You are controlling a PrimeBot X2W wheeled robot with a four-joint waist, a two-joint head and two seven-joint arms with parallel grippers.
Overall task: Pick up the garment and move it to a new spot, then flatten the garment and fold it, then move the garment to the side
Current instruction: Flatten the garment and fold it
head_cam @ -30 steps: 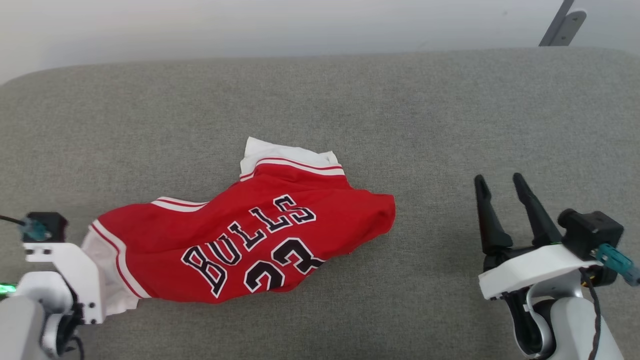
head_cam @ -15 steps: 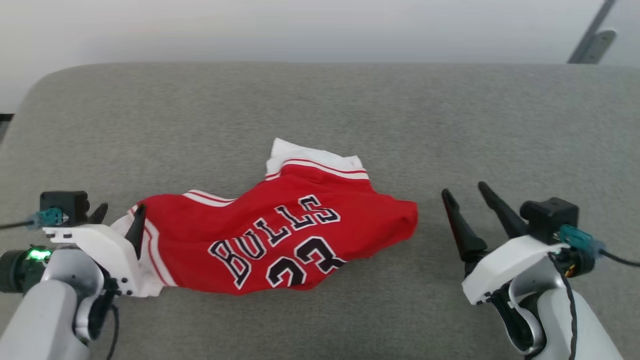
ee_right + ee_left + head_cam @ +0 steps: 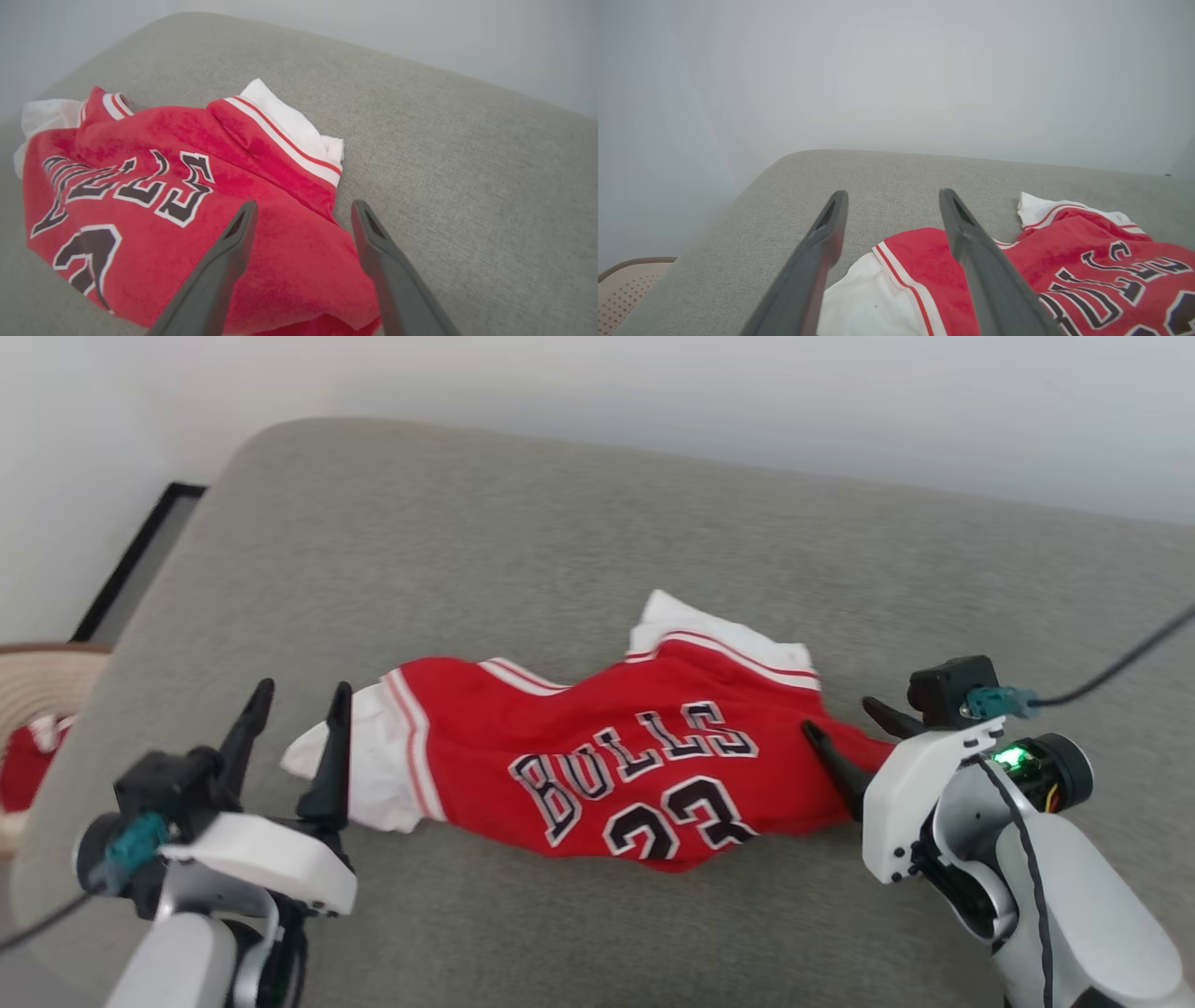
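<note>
Left gripper (image 3: pixel 303 691): nearest, at the garment's (image 3: pixel 597 756) white-sleeve end. Jaws wide apart and empty. In the left wrist view the sleeve lies under the gap between them; contact cannot be told.

Right gripper (image 3: pixel 838 716): at the garment's opposite, plain red end. Jaws apart, nothing held. In the right wrist view they straddle the red edge from above; touching or not, cannot tell.

Garment: lies rumpled on the grey fabric-covered tabletop (image 3: pixel 560 569), stretched lengthwise between the two grippers. The black, white-edged "BULLS 23" lettering faces up. A second white sleeve with red-striped trim pokes out on its far side.

Left of the garment, off the tabletop's edge: a woven basket (image 3: pixel 47 663) with a red-and-white cloth (image 3: pixel 23 765) in it.

Beyond the garment: bare grey fabric, then a pale wall (image 3: pixel 653 392).
</note>
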